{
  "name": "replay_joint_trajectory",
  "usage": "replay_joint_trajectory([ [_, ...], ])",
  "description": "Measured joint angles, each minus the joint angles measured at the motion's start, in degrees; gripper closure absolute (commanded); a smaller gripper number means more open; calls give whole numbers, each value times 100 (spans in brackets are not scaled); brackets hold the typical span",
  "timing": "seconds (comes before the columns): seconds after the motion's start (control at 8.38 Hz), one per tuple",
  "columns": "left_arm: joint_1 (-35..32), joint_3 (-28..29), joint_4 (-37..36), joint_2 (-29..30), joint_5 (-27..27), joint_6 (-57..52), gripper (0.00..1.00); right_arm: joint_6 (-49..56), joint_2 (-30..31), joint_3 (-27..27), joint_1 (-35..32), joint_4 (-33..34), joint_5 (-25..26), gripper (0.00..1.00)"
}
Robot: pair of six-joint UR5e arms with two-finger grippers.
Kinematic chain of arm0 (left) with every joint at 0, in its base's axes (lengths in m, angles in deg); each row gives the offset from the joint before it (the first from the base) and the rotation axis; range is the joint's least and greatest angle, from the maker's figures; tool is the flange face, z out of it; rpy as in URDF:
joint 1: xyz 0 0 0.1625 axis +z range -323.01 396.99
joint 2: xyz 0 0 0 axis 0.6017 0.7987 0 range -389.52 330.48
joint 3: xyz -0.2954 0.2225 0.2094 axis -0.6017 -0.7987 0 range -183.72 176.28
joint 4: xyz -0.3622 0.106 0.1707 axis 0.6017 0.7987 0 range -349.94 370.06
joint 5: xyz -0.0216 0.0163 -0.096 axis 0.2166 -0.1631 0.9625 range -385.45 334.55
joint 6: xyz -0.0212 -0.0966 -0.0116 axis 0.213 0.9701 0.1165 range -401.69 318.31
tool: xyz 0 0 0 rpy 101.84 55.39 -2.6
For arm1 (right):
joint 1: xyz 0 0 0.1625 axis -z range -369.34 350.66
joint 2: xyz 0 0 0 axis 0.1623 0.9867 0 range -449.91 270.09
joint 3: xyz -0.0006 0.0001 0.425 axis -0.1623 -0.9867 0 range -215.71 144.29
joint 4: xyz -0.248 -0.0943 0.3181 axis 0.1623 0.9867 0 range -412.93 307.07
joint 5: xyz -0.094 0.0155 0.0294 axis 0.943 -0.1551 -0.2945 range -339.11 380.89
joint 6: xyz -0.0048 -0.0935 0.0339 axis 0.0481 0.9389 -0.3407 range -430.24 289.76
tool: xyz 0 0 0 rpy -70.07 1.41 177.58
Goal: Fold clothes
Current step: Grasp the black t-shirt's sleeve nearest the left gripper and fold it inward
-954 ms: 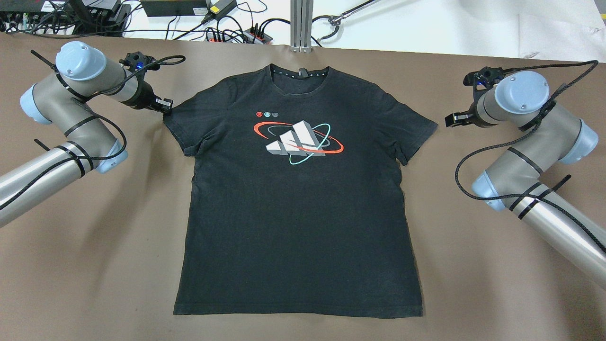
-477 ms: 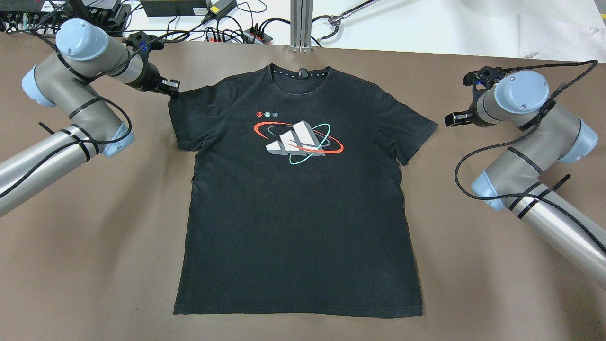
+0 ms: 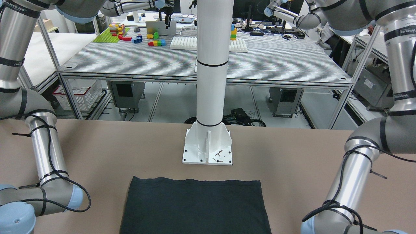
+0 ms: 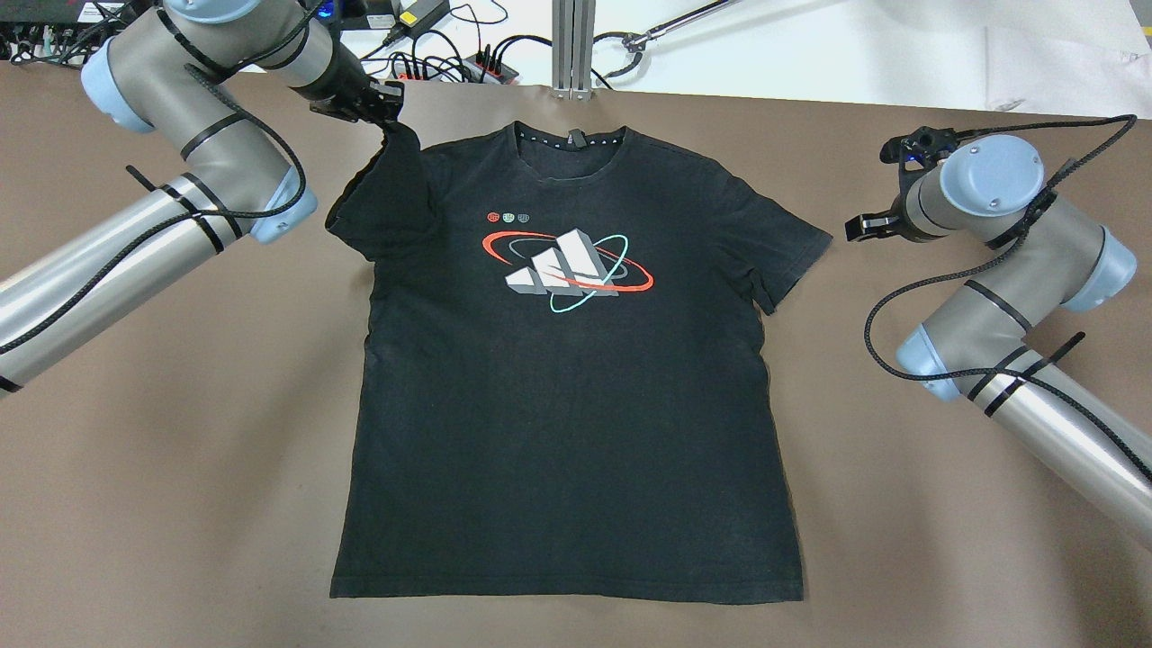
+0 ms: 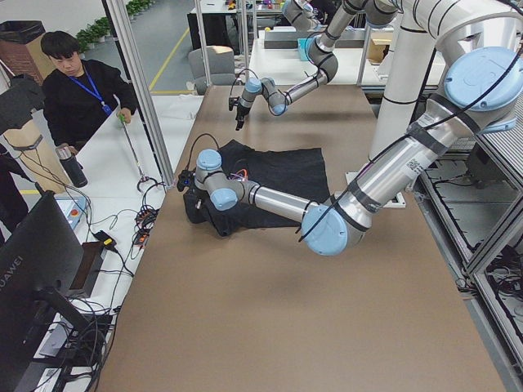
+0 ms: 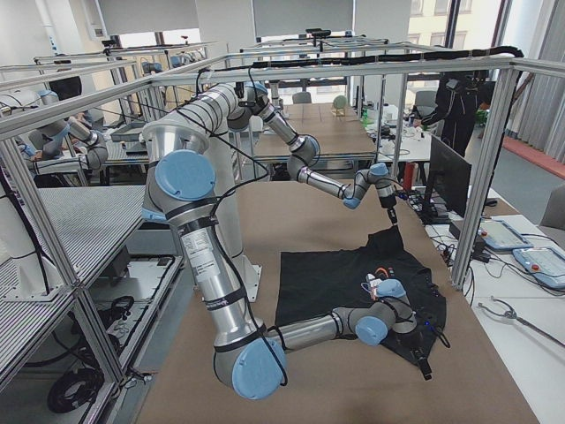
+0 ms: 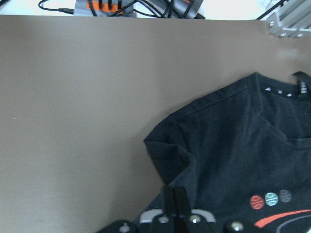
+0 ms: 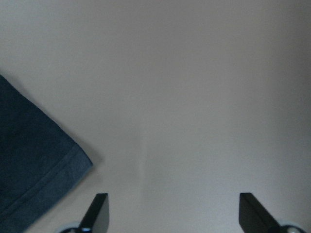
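Under the left gripper [image 4: 385, 97] the black T-shirt [image 4: 567, 405] hangs by one sleeve [image 4: 396, 180]: jaws pinched tight on the sleeve edge, sleeve raised and bunched toward the collar, the rest of the shirt flat, print up, on the brown counter [image 4: 180, 468]. Right gripper [image 4: 861, 227] hovers over bare counter, jaws spread wide, holding nothing. The other sleeve [image 4: 790, 247] lies flat just beside it on the shirt side, not touching; the right wrist view shows only its hem corner, off to one side of the fingers [image 8: 99, 213].
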State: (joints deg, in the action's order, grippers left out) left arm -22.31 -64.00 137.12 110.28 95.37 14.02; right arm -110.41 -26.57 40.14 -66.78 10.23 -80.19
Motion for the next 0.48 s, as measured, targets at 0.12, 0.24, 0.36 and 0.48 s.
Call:
replay_joint_trajectory([
  [0.12,147,-92,-124,114,-176,221,100,0,2,0,3,-3,0,6],
  [0.24,381,-126,-181,208,-462,410,100,-3,3,0,9,-4,0,6],
  [0.36,612,-135,-203,267,-717,575,100,-3,7,0,15,-5,0,6],
  [0.48,837,-126,-211,299,-969,684,100,-1,9,-3,19,-5,0,6],
])
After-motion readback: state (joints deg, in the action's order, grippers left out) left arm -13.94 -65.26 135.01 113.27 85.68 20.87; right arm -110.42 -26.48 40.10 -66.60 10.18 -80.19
